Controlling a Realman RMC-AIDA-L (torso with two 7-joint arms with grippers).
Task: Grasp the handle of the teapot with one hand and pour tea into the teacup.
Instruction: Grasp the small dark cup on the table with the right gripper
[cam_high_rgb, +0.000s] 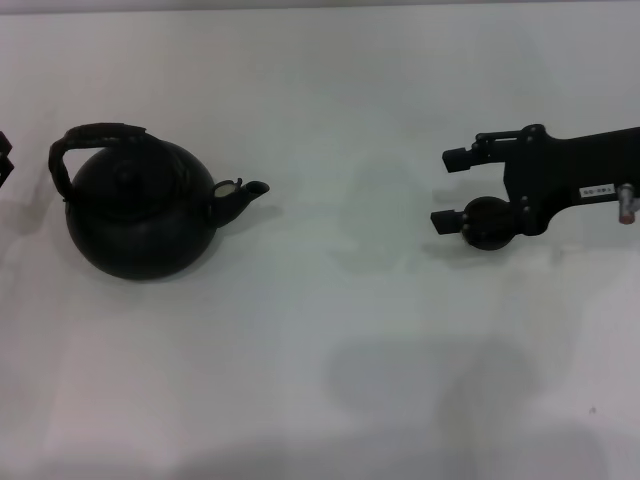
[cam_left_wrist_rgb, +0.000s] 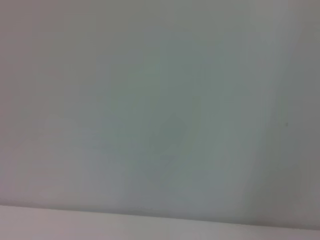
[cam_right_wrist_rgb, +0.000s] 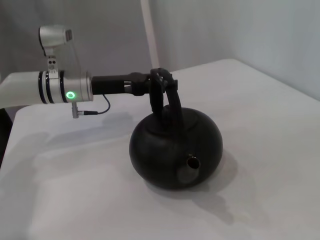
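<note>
teapot (cam_high_rgb: 140, 215) upright on white table (cam_high_rgb: 330, 380), my left side, spout toward centre | handle (cam_high_rgb: 95, 140) arched over its top | my right gripper (cam_high_rgb: 449, 189) well apart on right, fingers spread, a round black object by one of them

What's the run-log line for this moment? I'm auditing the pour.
left gripper beside handle, no contact | right gripper open, at right | teapot upright on table | pour not started
</note>
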